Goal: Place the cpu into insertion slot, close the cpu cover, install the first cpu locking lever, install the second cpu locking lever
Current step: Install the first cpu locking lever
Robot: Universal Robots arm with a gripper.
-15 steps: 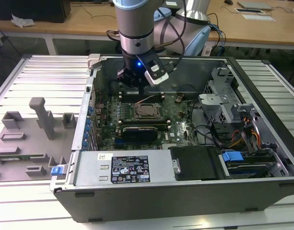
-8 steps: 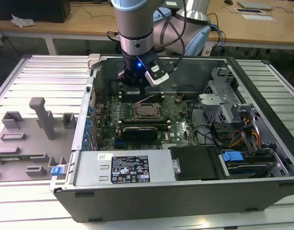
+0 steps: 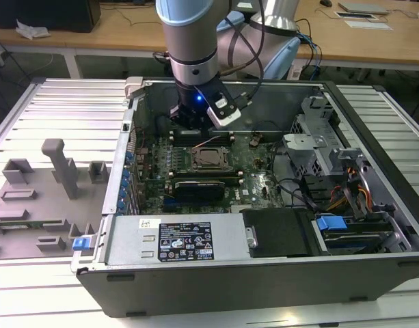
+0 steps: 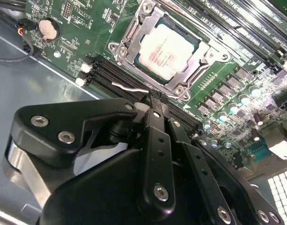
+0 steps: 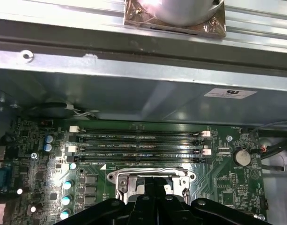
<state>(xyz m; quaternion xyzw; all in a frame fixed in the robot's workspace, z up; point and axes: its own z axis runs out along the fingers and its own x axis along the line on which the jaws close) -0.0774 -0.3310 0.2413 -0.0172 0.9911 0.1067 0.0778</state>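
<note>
An open computer case lies on a slatted metal counter, and the arm reaches down into it over the green board. In the exterior view the end effector hangs above the board, with the insertion slot just beside it at about 5 o'clock. The cpu lies flat in that slot, its pale metal top facing up. The cpu cover is folded down around it, so the chip shows through the cover's window. In the second wrist view the end effector's fingers are pressed together. Their tips sit right at a thin silver lever that runs along the near edge of the slot; I cannot tell whether they pinch it or only touch it. Long black memory slots lie just beyond the slot, and a round coin battery sits on the board well apart from it. In the exterior view a grey tray of holders rests on the counter at 9 o'clock of the case.
</note>
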